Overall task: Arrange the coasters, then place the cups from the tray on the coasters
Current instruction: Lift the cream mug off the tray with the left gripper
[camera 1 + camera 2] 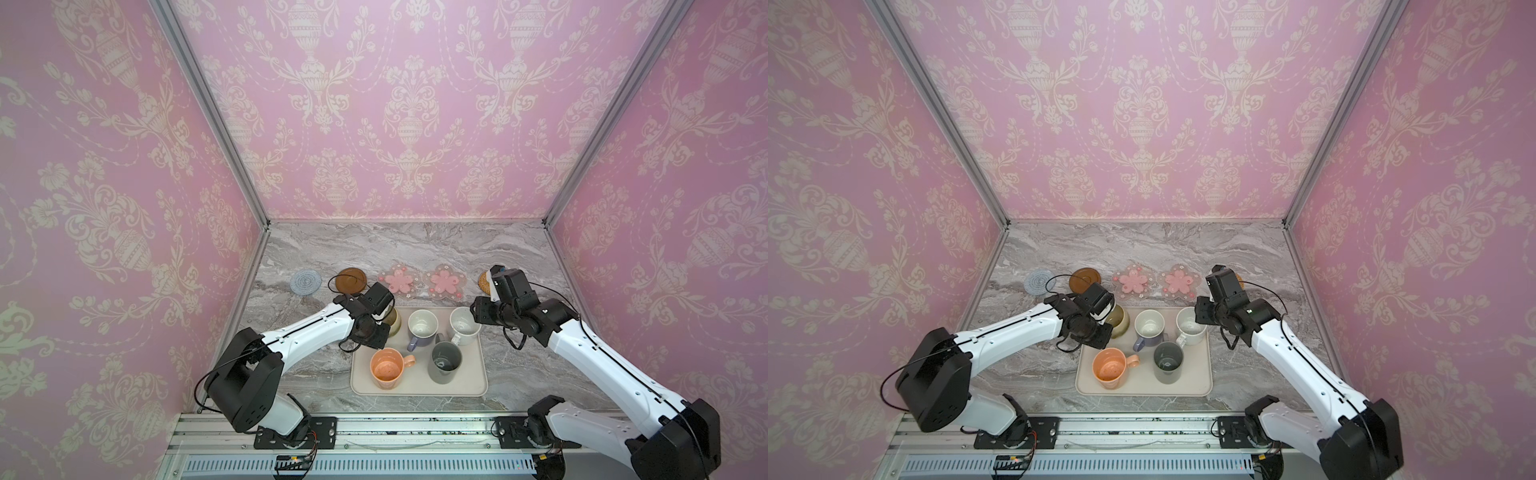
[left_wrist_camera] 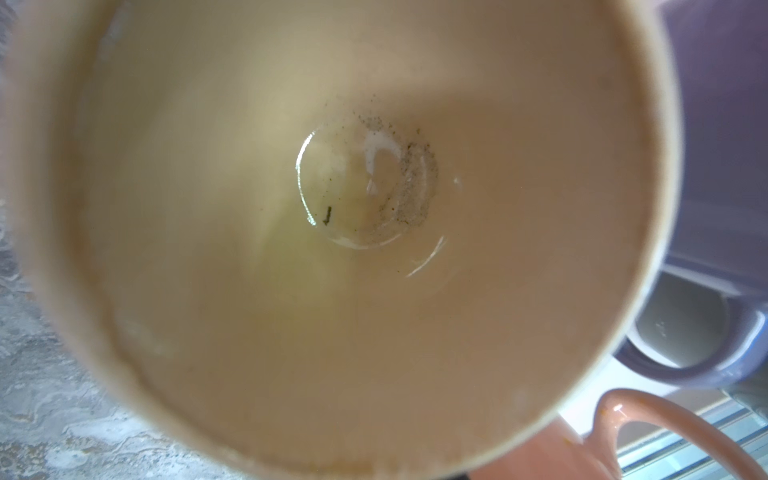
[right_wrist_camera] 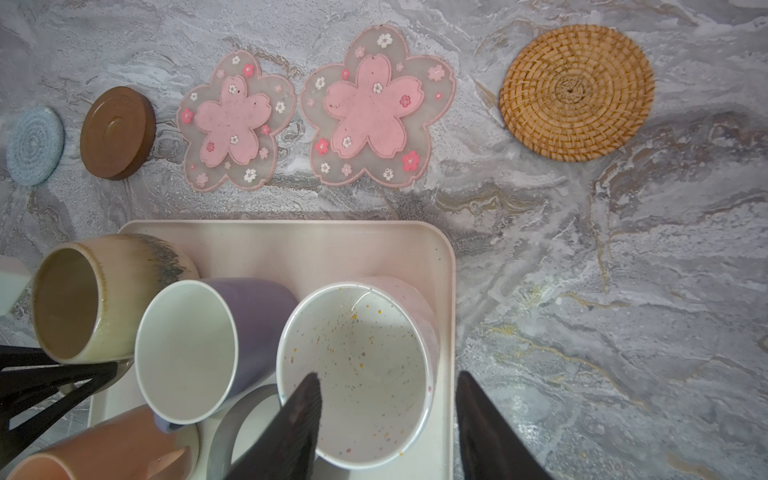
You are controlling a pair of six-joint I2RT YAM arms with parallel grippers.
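While the right end effector (image 3: 387, 375) hovers above the speckled mug (image 3: 361, 328) unclenched, lavender mug (image 3: 187, 349) crowds it; left end effector (image 1: 384, 316) unreadable.

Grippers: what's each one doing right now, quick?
Left gripper: down at the olive mug; open or shut cannot be told.
Right gripper: open, above the white mug, not gripping it.

You're in a robot test cell dressed up as a home. Pink damask wallpaper (image 1: 395, 124) fills the upper frame, but its panels meet at bare aluminium posts (image 1: 210, 112). The marble-look tabletop (image 1: 415, 249) carries a tray (image 1: 473, 382) of mugs (image 1: 445, 363) — yet along the bottom edge the robot arms (image 1: 307, 332) are bolted to a metal rail (image 1: 415, 432) beside a slotted cable duct (image 1: 374, 463).
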